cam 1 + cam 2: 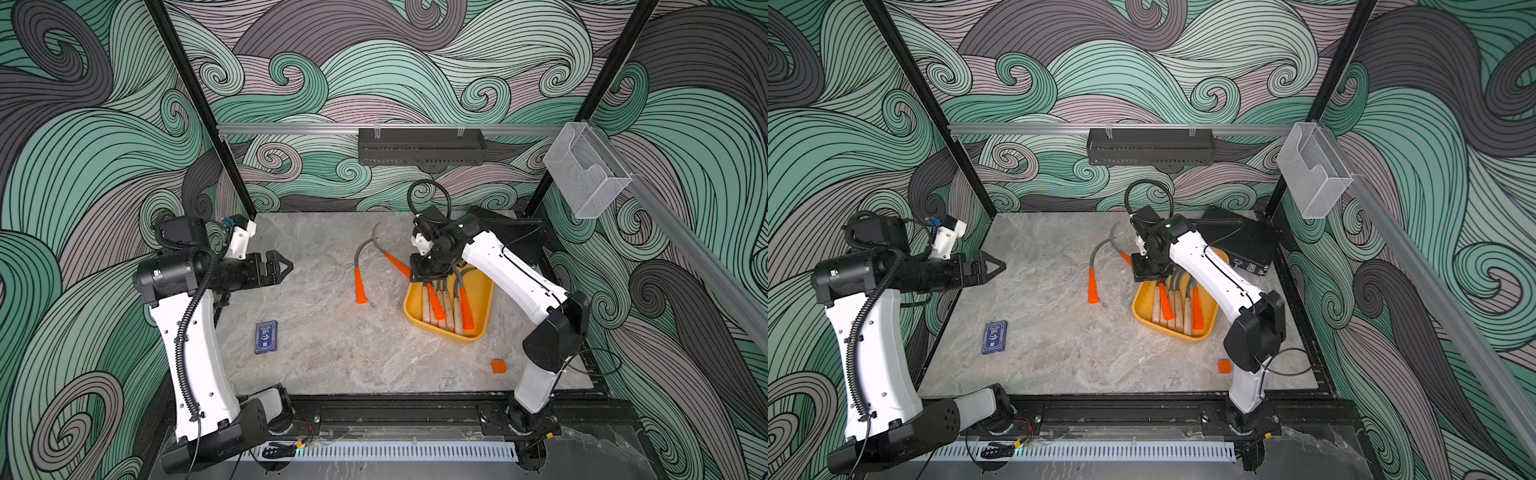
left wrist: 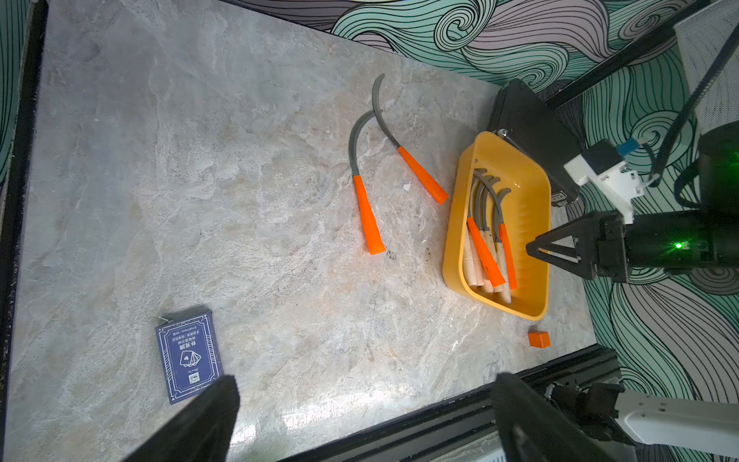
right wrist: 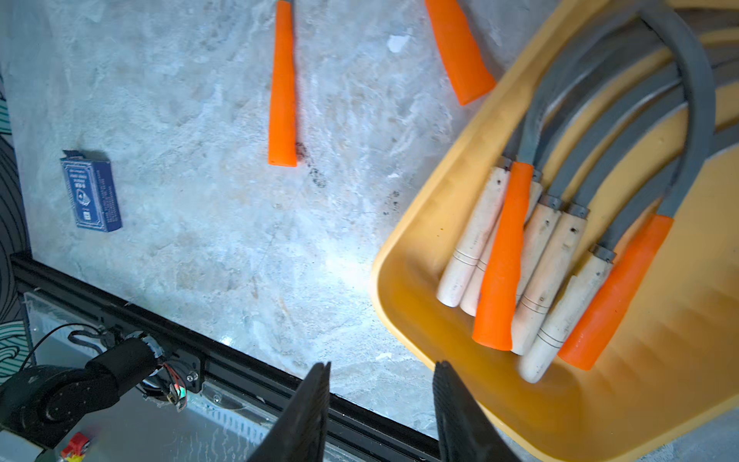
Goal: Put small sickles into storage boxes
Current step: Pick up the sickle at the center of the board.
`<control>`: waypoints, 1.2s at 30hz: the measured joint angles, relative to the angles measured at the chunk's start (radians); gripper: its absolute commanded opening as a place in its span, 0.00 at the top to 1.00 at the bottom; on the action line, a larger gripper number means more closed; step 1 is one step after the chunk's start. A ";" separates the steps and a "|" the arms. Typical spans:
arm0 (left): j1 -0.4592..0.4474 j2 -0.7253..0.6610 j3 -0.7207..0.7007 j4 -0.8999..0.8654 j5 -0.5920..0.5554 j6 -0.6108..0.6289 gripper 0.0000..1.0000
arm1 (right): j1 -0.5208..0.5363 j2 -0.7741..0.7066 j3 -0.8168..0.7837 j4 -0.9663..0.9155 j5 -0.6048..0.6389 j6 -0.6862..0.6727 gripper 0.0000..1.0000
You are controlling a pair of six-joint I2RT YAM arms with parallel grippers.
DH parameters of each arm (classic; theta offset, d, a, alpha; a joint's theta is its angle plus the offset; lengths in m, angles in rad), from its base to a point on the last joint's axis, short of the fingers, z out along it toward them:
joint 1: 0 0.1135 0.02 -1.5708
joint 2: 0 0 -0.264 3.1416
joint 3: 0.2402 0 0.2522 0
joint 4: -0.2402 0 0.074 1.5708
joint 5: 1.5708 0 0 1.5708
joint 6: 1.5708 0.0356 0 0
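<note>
While most sickles are lying in the yellow tray, the right gripper is hovering over its edge, parted and empty (left gripper gaping, idle). Probably it should be targeting the nearer orange-handled sickle beside the tray, pinching mid-handle.

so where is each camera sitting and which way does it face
Top views: high behind the arm bases, looking down on the grey marble table; both arms show.
Left wrist: on the left arm, facing across the table to the shallow yellow-orange plastic tray; open left gripper shows.
Right wrist: on the right arm, facing down at pale wooden-handled sickles in the tray; right gripper shows.
Both wrist views share the blue card box.
</note>
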 measured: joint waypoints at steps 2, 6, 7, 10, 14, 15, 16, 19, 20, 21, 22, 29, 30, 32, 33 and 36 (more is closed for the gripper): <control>0.000 0.000 0.000 0.000 -0.002 -0.003 0.01 | 0.031 0.043 0.061 -0.014 0.000 0.000 0.54; 0.000 0.002 0.000 0.000 -0.002 -0.013 0.01 | 0.092 0.151 0.183 -0.037 0.006 0.001 0.52; 0.000 0.002 0.000 0.000 -0.002 -0.013 0.02 | 0.105 0.180 0.212 -0.041 0.008 0.000 0.51; 0.000 0.006 0.000 0.000 -0.002 -0.014 0.01 | 0.138 0.274 0.306 -0.052 0.026 0.000 0.50; 0.000 0.019 0.000 0.000 -0.002 -0.014 0.01 | 0.167 0.397 0.425 -0.054 0.048 0.000 0.49; 0.000 0.020 0.000 0.000 -0.002 -0.014 0.01 | 0.172 0.430 0.452 -0.055 0.051 0.000 0.48; 0.000 0.021 0.000 0.000 -0.002 -0.013 0.01 | 0.176 0.462 0.478 -0.054 0.055 0.000 0.48; 0.000 0.022 0.000 -0.001 -0.002 -0.013 0.01 | 0.184 0.544 0.528 -0.051 0.067 -0.003 0.48; 0.000 0.022 0.000 -0.001 -0.002 -0.013 0.02 | 0.185 0.568 0.538 -0.051 0.069 -0.003 0.48; 0.000 0.024 0.000 -0.002 -0.002 -0.013 0.01 | 0.187 0.592 0.548 -0.050 0.070 -0.003 0.48; 0.000 0.027 0.000 -0.003 -0.003 -0.013 0.01 | 0.187 0.612 0.552 -0.044 0.070 -0.003 0.48; 0.000 0.041 0.001 -0.004 -0.010 -0.012 0.02 | 0.194 0.687 0.558 -0.012 0.077 -0.003 0.47; 0.000 0.042 0.001 -0.005 -0.013 -0.012 0.01 | 0.195 0.692 0.558 -0.006 0.077 -0.003 0.47; 0.000 0.045 0.005 -0.008 -0.018 -0.010 0.01 | 0.196 0.698 0.560 -0.001 0.077 -0.003 0.46; 0.000 0.046 0.006 -0.008 -0.022 -0.010 0.01 | 0.197 0.702 0.566 0.002 0.077 -0.003 0.46; 0.000 0.047 0.006 -0.008 -0.028 -0.009 0.01 | 0.198 0.708 0.575 0.018 0.077 -0.003 0.45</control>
